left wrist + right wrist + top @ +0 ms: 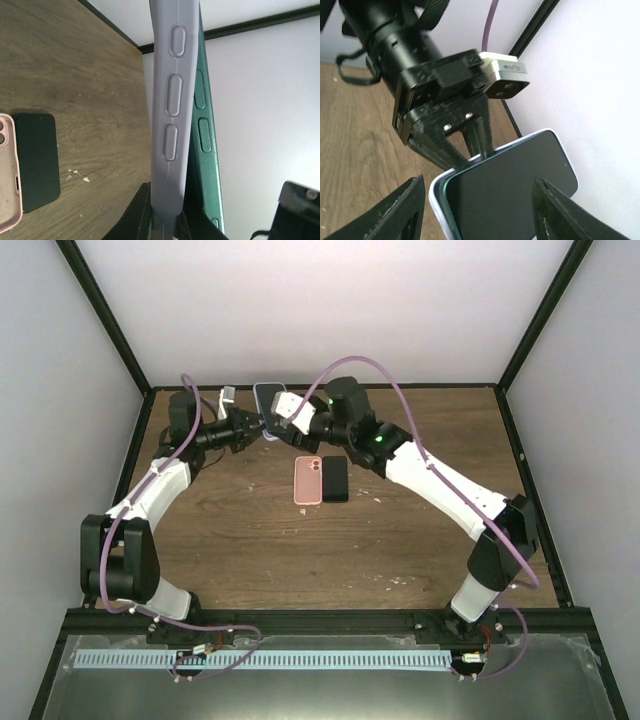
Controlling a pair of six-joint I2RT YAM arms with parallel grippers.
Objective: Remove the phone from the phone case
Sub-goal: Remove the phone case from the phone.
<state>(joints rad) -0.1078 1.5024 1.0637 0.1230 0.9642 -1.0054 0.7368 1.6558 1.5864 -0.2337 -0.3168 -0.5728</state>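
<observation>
Surface: dark wood-grain table top (250, 540), flecked with pale specks, enclosed by plain white walls (300, 310) and black frame posts (105, 315). At centre lies a flat pink phone case (308, 480); just beside it on the right is a dark rectangular slab (335, 479), perhaps a second phone. Beyond the pink phone case, raised off the wood, is a green phone (202, 125) in a lavender soft case (170, 100), its edge pinched between the left gripper (472, 150) fingers. The right gripper (480, 200) has its fingers spread wide on either side of it.

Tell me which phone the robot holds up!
Find the far edge of the brown wooden table, where both arms meet. The phone in the pale lilac case is up in the air; the pink case and dark one lie flat.
</observation>
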